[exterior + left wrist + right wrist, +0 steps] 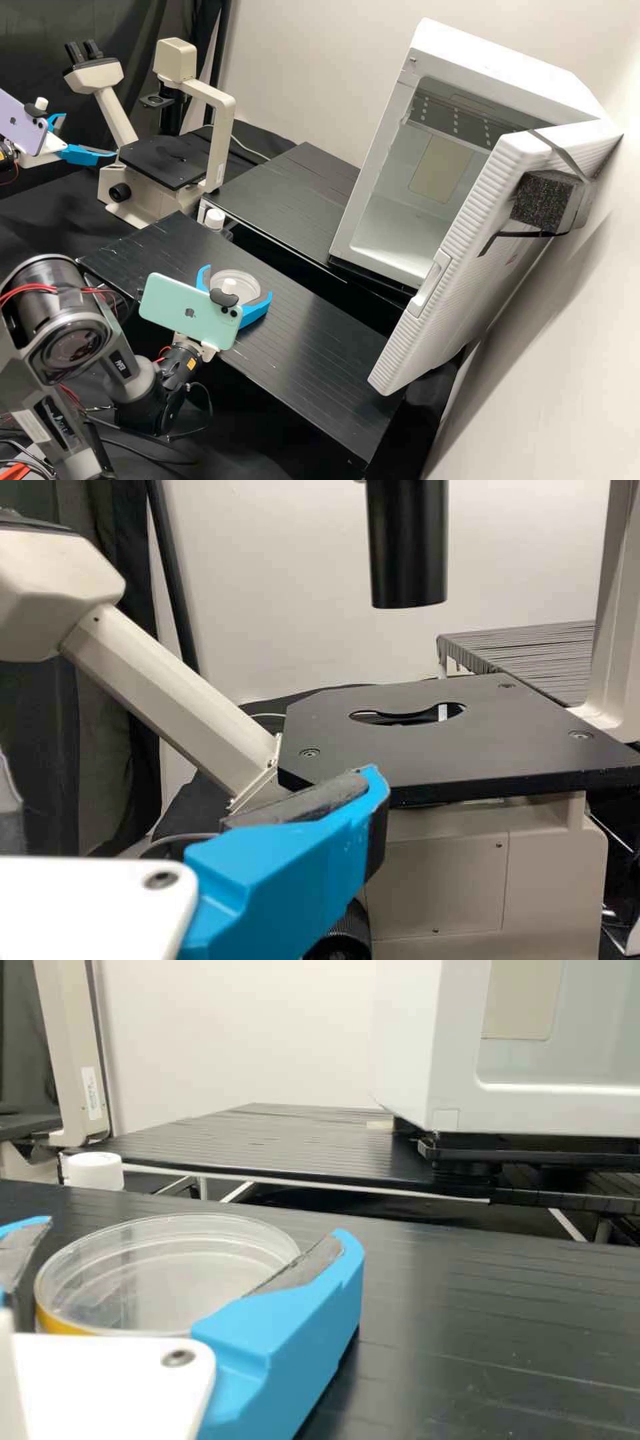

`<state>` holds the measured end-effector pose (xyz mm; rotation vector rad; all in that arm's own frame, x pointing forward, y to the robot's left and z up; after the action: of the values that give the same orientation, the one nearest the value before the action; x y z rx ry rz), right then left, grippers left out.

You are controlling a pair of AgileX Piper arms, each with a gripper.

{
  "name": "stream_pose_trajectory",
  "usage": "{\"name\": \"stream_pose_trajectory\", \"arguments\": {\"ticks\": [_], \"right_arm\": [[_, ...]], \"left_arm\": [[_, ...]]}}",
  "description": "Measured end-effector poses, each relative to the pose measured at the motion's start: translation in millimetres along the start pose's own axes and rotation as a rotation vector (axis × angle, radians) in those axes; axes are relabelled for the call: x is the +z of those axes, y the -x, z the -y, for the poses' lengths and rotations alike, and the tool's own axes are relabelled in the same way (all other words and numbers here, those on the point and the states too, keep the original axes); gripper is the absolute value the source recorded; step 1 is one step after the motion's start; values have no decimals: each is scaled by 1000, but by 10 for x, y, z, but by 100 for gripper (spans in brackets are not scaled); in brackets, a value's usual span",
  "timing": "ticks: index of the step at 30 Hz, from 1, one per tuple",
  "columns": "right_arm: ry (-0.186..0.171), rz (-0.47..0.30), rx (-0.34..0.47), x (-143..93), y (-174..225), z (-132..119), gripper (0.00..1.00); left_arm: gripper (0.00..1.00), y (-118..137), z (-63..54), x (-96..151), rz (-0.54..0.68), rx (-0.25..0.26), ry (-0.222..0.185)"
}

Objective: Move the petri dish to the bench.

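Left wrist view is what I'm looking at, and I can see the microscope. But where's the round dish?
Observer: The petri dish is at the right gripper, over the black bench.
Operator: Cool! What's past the bench?
Observer: A white box with its door wide open.

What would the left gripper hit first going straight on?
Looks like the microscope: the left gripper points at it, and I'd guess its slanted column or black stage comes first. Depth between those two is unclear.
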<state>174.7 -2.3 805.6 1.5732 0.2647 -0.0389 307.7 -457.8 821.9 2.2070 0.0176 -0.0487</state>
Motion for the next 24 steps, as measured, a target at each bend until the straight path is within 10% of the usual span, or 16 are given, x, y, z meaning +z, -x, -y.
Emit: {"name": "stream_pose_trajectory", "arguments": {"ticks": [24], "right_arm": [[-7, 35, 58, 73, 37, -83, 0]], "left_arm": [[100, 0, 0, 0, 0, 0, 0]]}}
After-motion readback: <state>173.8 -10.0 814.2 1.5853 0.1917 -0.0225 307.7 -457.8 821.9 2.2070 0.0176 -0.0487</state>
